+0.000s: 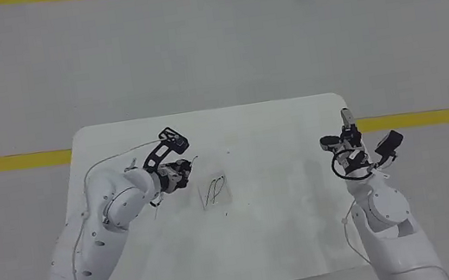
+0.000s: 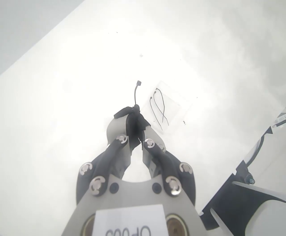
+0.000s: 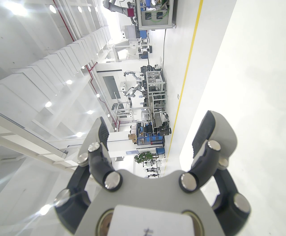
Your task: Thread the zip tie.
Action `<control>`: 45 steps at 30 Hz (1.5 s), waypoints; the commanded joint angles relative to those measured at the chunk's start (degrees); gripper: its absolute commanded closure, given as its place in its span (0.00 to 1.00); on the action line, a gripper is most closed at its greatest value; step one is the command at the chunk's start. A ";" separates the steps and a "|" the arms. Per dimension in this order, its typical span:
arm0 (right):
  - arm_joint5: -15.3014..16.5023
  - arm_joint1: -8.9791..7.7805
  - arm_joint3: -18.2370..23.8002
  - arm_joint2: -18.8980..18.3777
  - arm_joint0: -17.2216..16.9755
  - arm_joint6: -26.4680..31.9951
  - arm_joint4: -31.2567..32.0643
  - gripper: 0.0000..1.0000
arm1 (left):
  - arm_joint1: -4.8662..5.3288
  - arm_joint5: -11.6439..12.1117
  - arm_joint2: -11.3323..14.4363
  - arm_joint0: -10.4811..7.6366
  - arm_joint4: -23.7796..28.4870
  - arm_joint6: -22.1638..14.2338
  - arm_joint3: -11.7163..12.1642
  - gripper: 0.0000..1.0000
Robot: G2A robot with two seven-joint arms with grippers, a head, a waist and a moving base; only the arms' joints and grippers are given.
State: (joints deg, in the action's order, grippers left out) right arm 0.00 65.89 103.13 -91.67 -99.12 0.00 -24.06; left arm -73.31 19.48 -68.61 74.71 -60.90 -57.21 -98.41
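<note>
- Left wrist view: your left pincer (image 2: 134,116) is pressed together on a black zip tie (image 2: 135,93), above the white table (image 2: 67,100).
- The tie's short free end sticks out past the fingertips (image 2: 121,111). Its square head is at the far tip, off the surface as far as you can tell.
- Just beyond the pincer and to one side, three spare ties (image 2: 159,107) lie on a clear sheet (image 2: 176,105), two of them crossed. They're apart from the held tie.
- Top view: left pincer (image 1: 179,171) sits over the table's left half, inboard of the left edge. The spare ties (image 1: 215,191) are beside it, near centre.
- Bare tabletop runs from the ties out to the right edge.
- Right pincer (image 1: 342,138) hangs at that right edge, well apart from the ties.
- Right wrist view: right pincer (image 3: 154,118) has its jaws spread, nothing between them.
</note>
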 commanded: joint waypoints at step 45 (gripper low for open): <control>-19.48 -2.56 -1.32 15.02 11.36 50.79 5.43 0.00 | 8.20 0.00 11.35 -0.46 -17.87 11.31 -5.10 1.00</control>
State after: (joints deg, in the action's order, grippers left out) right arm -19.44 63.37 102.34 -77.34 -88.49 48.73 -18.39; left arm -65.24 19.48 -57.63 74.19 -77.92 -46.24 -103.39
